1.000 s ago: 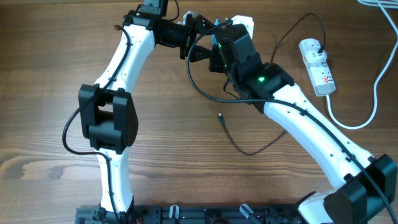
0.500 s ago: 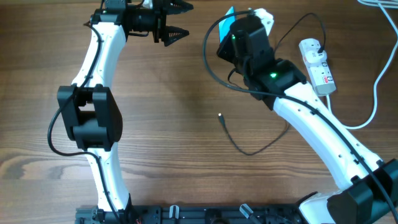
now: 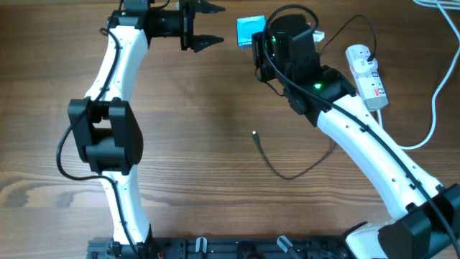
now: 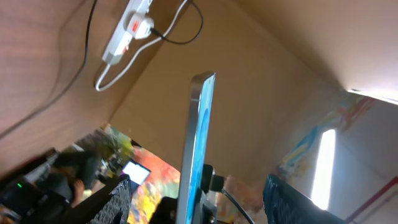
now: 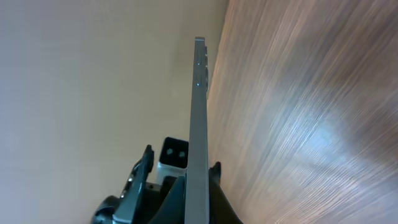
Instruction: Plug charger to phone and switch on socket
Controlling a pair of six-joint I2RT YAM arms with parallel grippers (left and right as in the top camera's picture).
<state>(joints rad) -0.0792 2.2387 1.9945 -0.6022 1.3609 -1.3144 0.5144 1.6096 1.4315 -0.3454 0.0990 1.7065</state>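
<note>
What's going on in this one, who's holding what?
The right gripper is clamped on the phone, holding it blue side up near the far side of the table. The left gripper hangs open and empty beside it. The charger lies loose mid-table, its connector tip not yet in the phone. The socket sits at the right, with neither arm on it.

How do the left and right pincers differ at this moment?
The left pincer is open and empty; the right pincer is shut on the phone. The left pincer stands apart from the phone; the right pincer touches it. Both are black.
</note>
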